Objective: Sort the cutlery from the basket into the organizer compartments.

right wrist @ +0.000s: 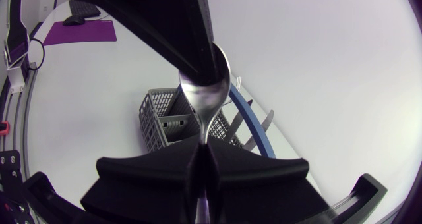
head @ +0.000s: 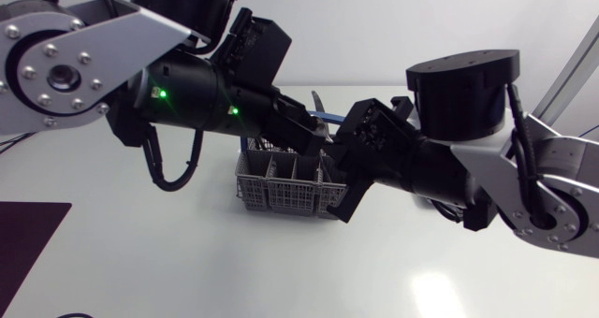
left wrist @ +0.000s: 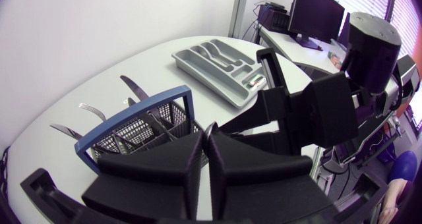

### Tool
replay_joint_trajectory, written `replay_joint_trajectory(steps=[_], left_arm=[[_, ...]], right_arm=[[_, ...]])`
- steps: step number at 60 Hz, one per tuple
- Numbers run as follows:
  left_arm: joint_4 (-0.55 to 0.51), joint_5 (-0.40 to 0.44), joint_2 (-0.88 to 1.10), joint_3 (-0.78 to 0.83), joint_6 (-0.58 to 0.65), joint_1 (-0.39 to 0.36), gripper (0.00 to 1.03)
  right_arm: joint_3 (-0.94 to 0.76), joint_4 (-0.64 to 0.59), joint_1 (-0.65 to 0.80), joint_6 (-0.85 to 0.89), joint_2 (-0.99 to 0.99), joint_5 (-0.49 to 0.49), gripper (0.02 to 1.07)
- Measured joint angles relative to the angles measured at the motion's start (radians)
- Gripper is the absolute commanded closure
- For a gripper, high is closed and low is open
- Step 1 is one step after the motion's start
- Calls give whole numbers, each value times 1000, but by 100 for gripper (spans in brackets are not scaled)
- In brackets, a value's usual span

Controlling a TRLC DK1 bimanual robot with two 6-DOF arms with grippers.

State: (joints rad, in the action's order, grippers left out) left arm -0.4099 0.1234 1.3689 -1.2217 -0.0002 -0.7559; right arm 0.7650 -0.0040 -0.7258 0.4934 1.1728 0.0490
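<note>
A steel spoon is held at both ends above the grey cutlery basket. In the right wrist view my right gripper is shut on the spoon's handle. My left gripper comes from ahead and pinches the spoon's bowl. The left wrist view shows my left gripper shut, with the right arm meeting its tips. The basket has a raised blue handle, and several knives and forks stick out of it. The grey organizer lies beyond the basket with some cutlery in it.
Both arms cross over the basket in the head view and hide the table behind it. A dark purple mat lies at the front left of the table.
</note>
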Motion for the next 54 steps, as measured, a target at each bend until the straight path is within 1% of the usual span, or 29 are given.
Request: replay_joint_trajectory(steps=[6,13,16,23,33,36,39,42,50,51,54], left_arm=[[0,6,0,0,0,0,83],[0,11,0,0,-1,0,67],[0,11,0,0,-1,0,64],[0,11,0,0,-1,0,54],[0,14,-5,0,-1,14,43],[0,19,-10,0,-2,24,43],[1,19,-21,0,-2,40,41],[1,18,-32,0,-1,63,40],[2,18,-61,0,0,126,37],[2,18,-66,0,0,132,34],[1,18,-73,0,0,148,31]], right_arm=[[0,-4,0,0,0,0,101],[0,-23,-1,0,0,0,101],[0,-23,-2,0,0,0,101],[0,-33,-6,0,0,0,101],[0,-62,-6,0,-2,-30,101],[0,-73,-3,0,-4,-44,101],[-1,-88,6,2,-10,-62,101],[-2,-105,29,6,-23,-94,101],[-18,-156,150,42,-69,-204,101],[-21,-158,162,46,-72,-212,101],[-34,-174,208,68,-85,-249,101]])
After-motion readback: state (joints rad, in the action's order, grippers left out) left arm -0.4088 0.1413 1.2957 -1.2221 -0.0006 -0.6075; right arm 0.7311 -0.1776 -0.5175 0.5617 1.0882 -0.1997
